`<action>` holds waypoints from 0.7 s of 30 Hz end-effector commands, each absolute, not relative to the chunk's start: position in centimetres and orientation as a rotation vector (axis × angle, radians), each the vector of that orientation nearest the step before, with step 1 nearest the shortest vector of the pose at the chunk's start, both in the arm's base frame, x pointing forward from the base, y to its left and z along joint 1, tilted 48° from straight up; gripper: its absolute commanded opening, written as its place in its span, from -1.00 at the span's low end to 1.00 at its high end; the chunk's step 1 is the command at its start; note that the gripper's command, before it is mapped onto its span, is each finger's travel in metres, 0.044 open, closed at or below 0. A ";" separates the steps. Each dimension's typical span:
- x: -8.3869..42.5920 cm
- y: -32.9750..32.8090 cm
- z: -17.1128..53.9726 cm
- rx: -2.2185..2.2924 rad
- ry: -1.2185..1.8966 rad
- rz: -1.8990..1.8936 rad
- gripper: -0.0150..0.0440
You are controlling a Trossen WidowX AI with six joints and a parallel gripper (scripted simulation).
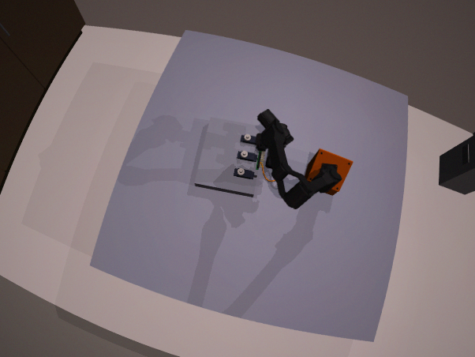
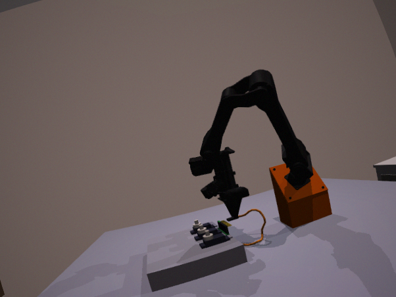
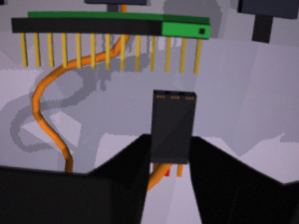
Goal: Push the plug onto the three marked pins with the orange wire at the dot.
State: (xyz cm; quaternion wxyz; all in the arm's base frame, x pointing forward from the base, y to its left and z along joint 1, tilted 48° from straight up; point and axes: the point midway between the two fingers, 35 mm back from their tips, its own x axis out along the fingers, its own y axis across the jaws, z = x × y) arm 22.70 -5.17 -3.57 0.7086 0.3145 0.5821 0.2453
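Note:
The black flat plug is held between the fingertips of my gripper, which is shut on it. Its end with the three square holes faces the pin row in the wrist view, short of the pin tips and apart from them. A short orange wire end shows at its right, red beside it; the thick orange lead partly hides the left. The row of gold pins sticks out from a black strip. The green band with a dark dot at its right end marks the rightmost pins, roughly ahead of the plug.
Three dark servos with white hubs sit on the grey holder block. The orange lead loops left of the plug and passes under the pin row. The orange arm base stands behind the gripper.

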 end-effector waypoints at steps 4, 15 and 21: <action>23.6 -5.5 -3.4 0.700 1.289 0.542 -0.49; 23.8 -5.6 -3.5 0.700 1.289 0.542 -0.49; 24.2 -5.7 -3.4 0.700 1.289 0.542 -0.49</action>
